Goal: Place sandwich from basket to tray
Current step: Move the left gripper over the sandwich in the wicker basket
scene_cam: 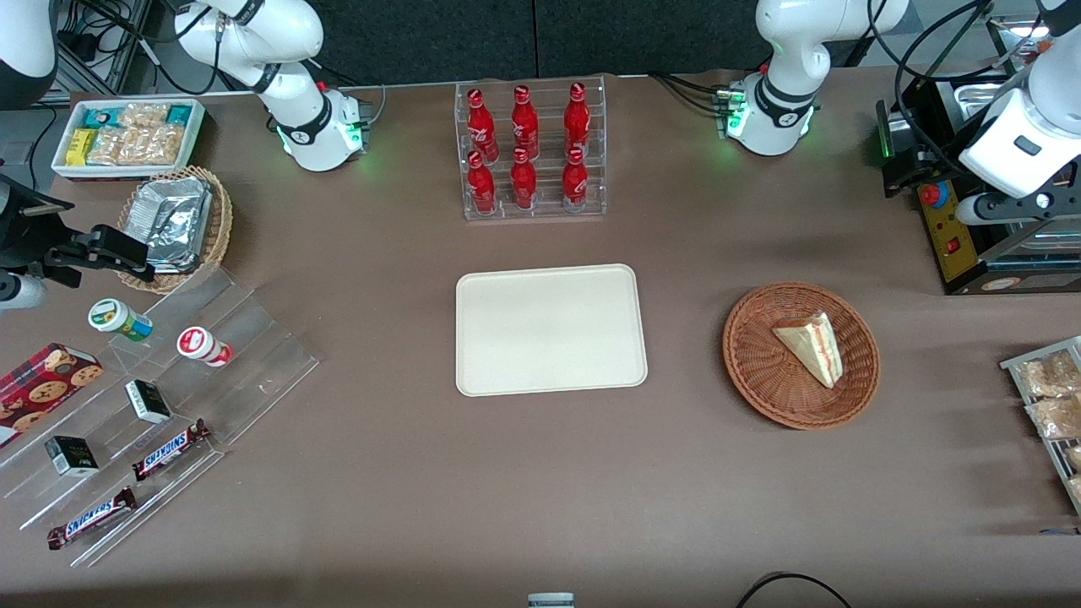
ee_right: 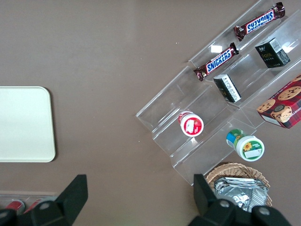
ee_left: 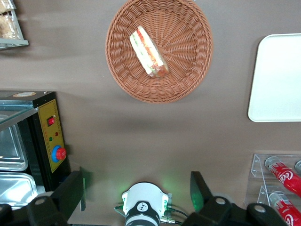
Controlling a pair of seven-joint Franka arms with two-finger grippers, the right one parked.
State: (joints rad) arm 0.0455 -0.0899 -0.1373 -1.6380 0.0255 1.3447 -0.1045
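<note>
The gripper (ee_left: 138, 193) hangs with fingers spread wide above bare desk (scene_cam: 684, 439). Open desk separates the basket (scene_cam: 760, 371) from the tray (scene_cam: 551, 329). The bottle rack (scene_cam: 532, 152) stands farther from the front camera than the tray, well apart

A glossy white Franka arm (scene_cam: 1018, 139) with rounded segments and dark joint bands rises from a white base (scene_cam: 773, 118) lit by green lamps, black cables trailing nearby; its gripper (ee_left: 138, 193), near the base, carries two black fingers (ee_left: 73, 190), spread wide.
</note>
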